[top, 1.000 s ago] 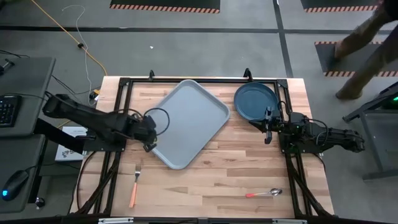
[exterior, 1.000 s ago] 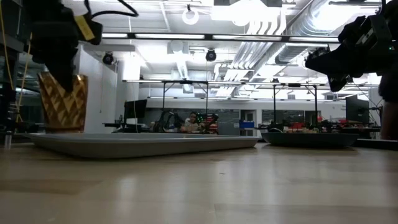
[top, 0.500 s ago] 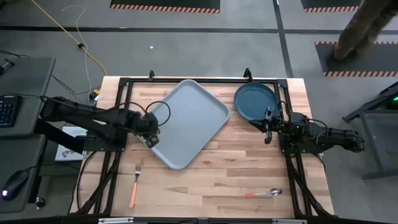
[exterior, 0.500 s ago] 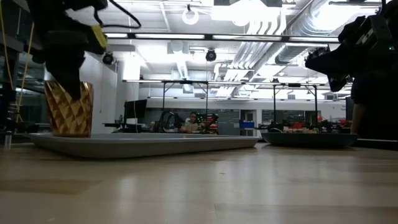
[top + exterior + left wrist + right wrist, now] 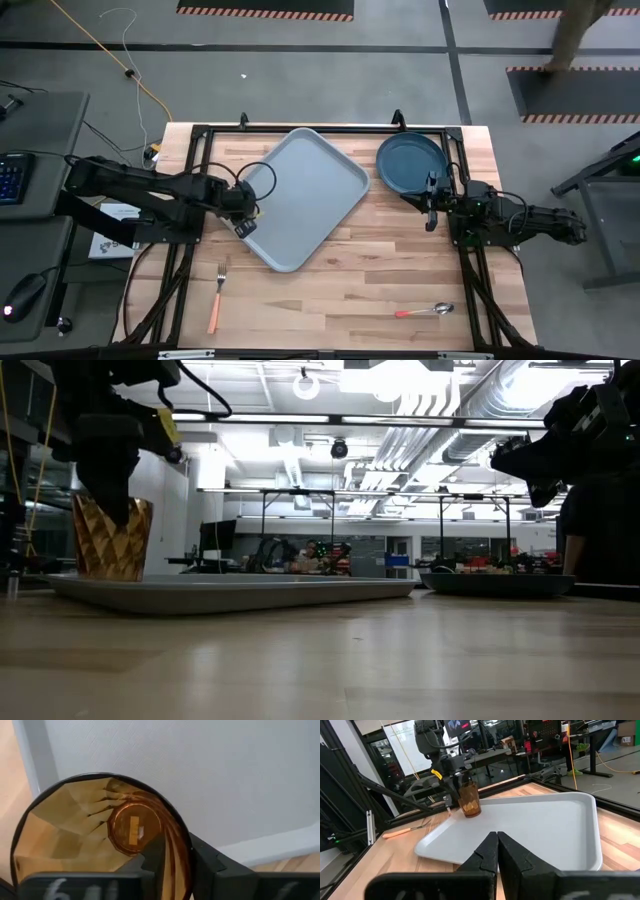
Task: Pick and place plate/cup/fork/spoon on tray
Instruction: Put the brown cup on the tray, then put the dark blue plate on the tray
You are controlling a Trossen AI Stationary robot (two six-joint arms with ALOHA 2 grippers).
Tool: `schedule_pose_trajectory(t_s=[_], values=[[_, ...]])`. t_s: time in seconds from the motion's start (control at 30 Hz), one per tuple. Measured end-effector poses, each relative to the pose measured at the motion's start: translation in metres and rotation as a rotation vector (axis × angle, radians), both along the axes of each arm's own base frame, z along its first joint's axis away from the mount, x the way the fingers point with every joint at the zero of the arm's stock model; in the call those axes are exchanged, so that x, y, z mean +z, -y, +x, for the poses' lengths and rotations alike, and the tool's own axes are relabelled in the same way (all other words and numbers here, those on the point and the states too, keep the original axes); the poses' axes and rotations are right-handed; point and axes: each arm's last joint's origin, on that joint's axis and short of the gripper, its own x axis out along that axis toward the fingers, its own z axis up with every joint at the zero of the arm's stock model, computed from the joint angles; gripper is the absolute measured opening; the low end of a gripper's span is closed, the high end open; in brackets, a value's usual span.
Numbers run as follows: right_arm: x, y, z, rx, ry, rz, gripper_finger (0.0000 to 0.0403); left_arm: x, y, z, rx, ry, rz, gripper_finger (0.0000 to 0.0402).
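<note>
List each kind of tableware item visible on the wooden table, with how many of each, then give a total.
Light grey-blue rectangular tray: 1
Round dark blue plate: 1
Faceted amber cup: 1
Orange-handled metal fork: 1
Orange-handled metal spoon: 1
Total: 5

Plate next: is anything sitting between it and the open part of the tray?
Nothing visible. The plate lies beside the tray, bare wood between. The cup, held by the left gripper, stands at the tray's far corner.

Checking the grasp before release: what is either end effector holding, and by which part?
The left end effector holds the cup by its rim wall, one finger inside. The right end effector holds nothing.
</note>
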Motion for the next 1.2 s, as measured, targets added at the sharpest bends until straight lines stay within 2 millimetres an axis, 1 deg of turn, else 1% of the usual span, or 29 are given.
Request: schedule_pose_trajectory(t_s=[0.17, 0.33, 0.5, 0.7, 0.77, 0.83, 0.9, 1.0, 1.13, 1.2], values=[[0.000, 0.000, 0.000, 0.000, 0.000, 0.000, 0.0000, 0.006, 0.000, 0.002, -0.013, 0.017, 0.003, 0.0104], [0.000, 0.000, 0.000, 0.000, 0.000, 0.000, 0.0000, 0.023, 0.000, 0.009, -0.053, 0.069, 0.019, 0.0146], [0.000, 0.000, 0.000, -0.001, 0.000, 0.000, 0.0000, 0.054, 0.000, 0.013, -0.088, 0.111, 0.056, 0.0178], [0.000, 0.000, 0.000, 0.000, 0.000, 0.000, 0.0000, 0.094, -0.002, 0.013, -0.095, 0.172, 0.132, 0.0188], [0.000, 0.000, 0.000, 0.000, 0.000, 0.000, 0.0000, 0.105, -0.003, 0.015, -0.108, 0.236, 0.197, 0.0188], [0.000, 0.000, 0.000, -0.001, 0.000, 0.000, 0.0000, 0.113, -0.001, 0.020, -0.144, 0.353, 0.292, 0.0188], [0.000, 0.000, 0.000, -0.001, 0.000, 0.000, 0.0000, 0.115, 0.003, 0.029, -0.213, 0.494, 0.362, 0.0188], [0.000, 0.000, 0.000, 0.000, 0.000, 0.000, 0.0000, 0.110, 0.006, 0.042, -0.325, 0.683, 0.423, 0.0188], [0.000, 0.000, 0.000, 0.000, -0.001, 0.000, 0.0000, 0.091, 0.004, 0.053, -0.417, 0.874, 0.494, 0.0188], [0.000, 0.000, 0.000, -0.001, 0.000, 0.000, 0.0000, 0.084, -0.001, 0.055, -0.423, 0.960, 0.532, 0.0188]])
